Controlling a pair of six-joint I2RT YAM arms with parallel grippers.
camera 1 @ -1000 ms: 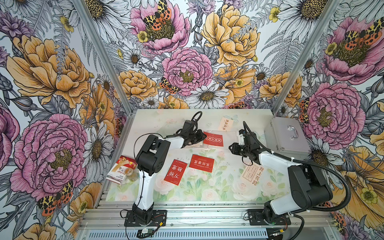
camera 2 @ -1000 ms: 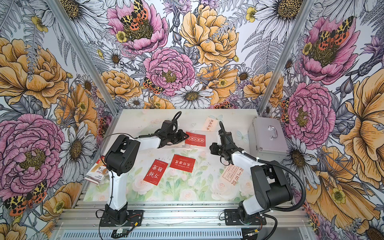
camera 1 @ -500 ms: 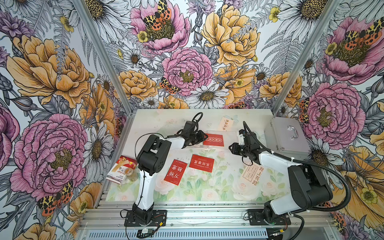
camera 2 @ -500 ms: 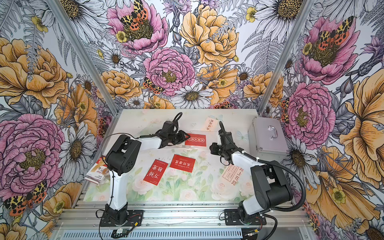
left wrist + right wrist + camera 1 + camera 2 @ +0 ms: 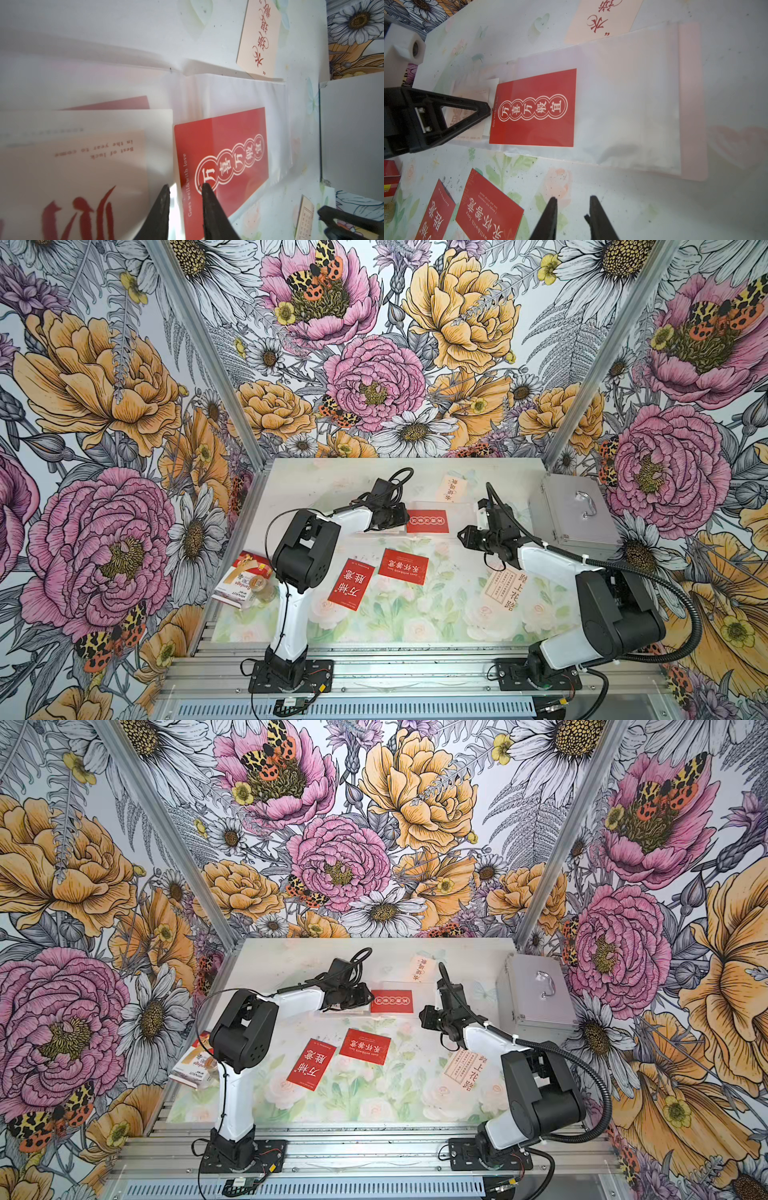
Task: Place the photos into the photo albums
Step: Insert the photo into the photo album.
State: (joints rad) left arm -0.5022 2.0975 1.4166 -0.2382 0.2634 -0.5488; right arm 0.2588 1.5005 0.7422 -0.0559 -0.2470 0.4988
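Lying open and flat at mid-table: one photo album [image 5: 623,93], pale-pink cover edge showing and a clear sleeve page uppermost. On that page rests a red card [image 5: 427,521] with five white characters in linked circles. It appears partly slid under the film, with a brighter strip at the end nearest the left gripper [image 5: 185,187]. The facing page holds a cream card [image 5: 83,166] in its sleeve, and a second red one shows behind it.

A silver case [image 5: 575,514] stands closed by the right wall, handle up.

Loose photos:
- A cream card [image 5: 453,488] just beyond the album's far edge.
- Two red cards [image 5: 351,584] [image 5: 403,566] on the floral mat [image 5: 415,626] nearer the bases.
- A cream card [image 5: 505,587] beside the right arm.

A bandage carton [image 5: 243,580] sits at the left edge. Apart from the cream card there, bare surface runs from the album to the back wall.

The left arm reaches forward, forearm low. Its fingertips stand slightly apart and straddle the red card's short edge. The right gripper [image 5: 573,199] hovers over the mat near the album's front edge, apart from it, jaws spread with bare mat between them.
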